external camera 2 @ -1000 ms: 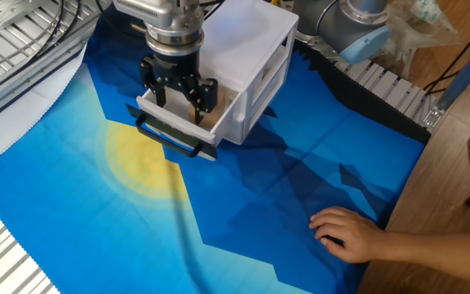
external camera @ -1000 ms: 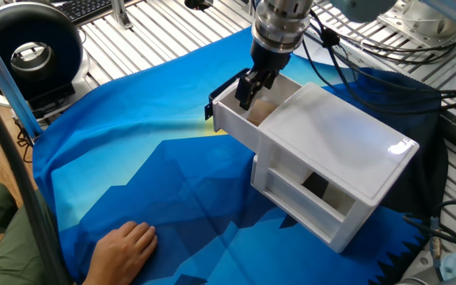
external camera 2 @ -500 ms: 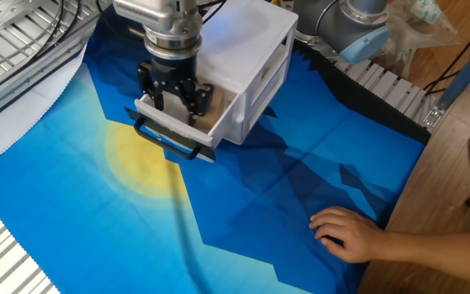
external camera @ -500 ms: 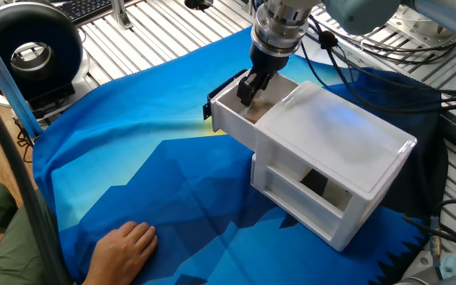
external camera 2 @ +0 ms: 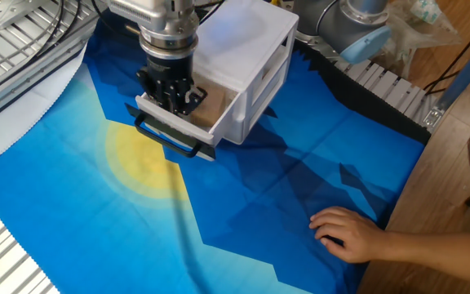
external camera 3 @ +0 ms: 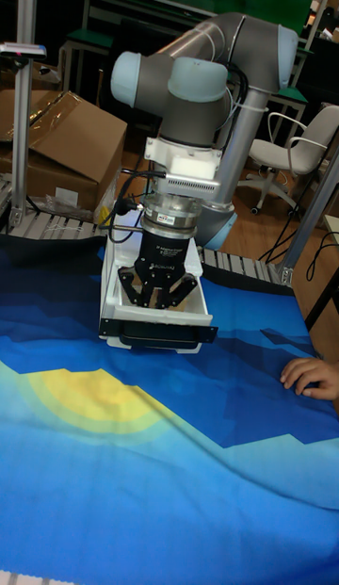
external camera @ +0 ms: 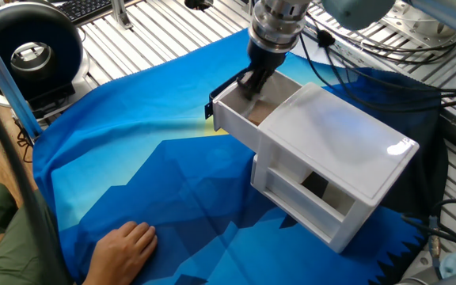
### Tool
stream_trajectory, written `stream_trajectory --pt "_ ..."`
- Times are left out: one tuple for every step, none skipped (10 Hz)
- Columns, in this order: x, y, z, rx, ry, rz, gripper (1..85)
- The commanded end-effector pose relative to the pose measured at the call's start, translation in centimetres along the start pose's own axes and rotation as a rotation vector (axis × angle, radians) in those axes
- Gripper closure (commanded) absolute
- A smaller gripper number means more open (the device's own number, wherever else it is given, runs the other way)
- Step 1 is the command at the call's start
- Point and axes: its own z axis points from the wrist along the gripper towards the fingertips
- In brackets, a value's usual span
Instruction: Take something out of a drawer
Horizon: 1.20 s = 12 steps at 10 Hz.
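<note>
since 1 s ago the gripper (external camera 2: 172, 91) has dropped further into the open drawer (external camera: 232, 113) & its fingers have drawn in; before, they were spread above the tray w/ the cube showing between them.

nearest the cameras: a person's hand (external camera 2: 348, 233) lies flat on the blue cloth (external camera 2: 243, 204), well apart from the gripper, not in its way. a yellow sun patch on the cloth sits just in front of the drawer's black handle (external camera 2: 168, 139).

at the gripper: fingers are down inside the pulled-out tray, close together. tan cube (external camera 2: 210, 114) shows as a light brown patch beside and under them; in the first fixed view only a sliver of tan (external camera: 258, 112) peeks past the fingers. looks closed beside the cube, not on it.

behind the gripper: white box (external camera: 339, 158), 2nd drawer below w/ a dark cut-out, pushed in.

step, my read: grasp phase, cube not yet out. next calls for reopening the fingers and lining them up over the cube, w/o dragging the drawer or box.

farther back: cardboard box (external camera 3: 56, 147), office chair. no readable writing or brand anywhere; the arm's marks are too small.
</note>
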Motion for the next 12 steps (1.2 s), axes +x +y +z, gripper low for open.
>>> stream_trajectory --pt "-0.3 0.6 -1.0 0.007 0.007 0.043 67.7" --pt "0.1 0.5 -1.3 0.011 0.023 0.022 60.7" --pt "0.9 -0.4 -1.7 0.04 0.053 -0.038 45.3" --pt "0.5 0.0 -2.4 0.031 0.058 -0.045 36.3" --pt "0.6 0.7 -3.2 0.015 0.071 -0.05 29.7" --pt "1.4 1.7 -4.1 -0.02 0.097 -0.062 22.7" --pt "2.1 2.2 -4.1 -0.042 0.108 -0.073 14.0" --pt "2.5 2.3 -3.7 -0.048 0.106 -0.089 9.7" --pt "2.8 2.6 -3.2 -0.052 0.102 -0.081 7.3" --pt "3.1 3.0 -2.6 -0.059 0.088 -0.079 7.7" --pt "3.3 3.1 -2.1 -0.065 0.073 -0.078 8.3" --pt "3.4 2.9 -1.5 -0.064 0.057 -0.089 8.7"
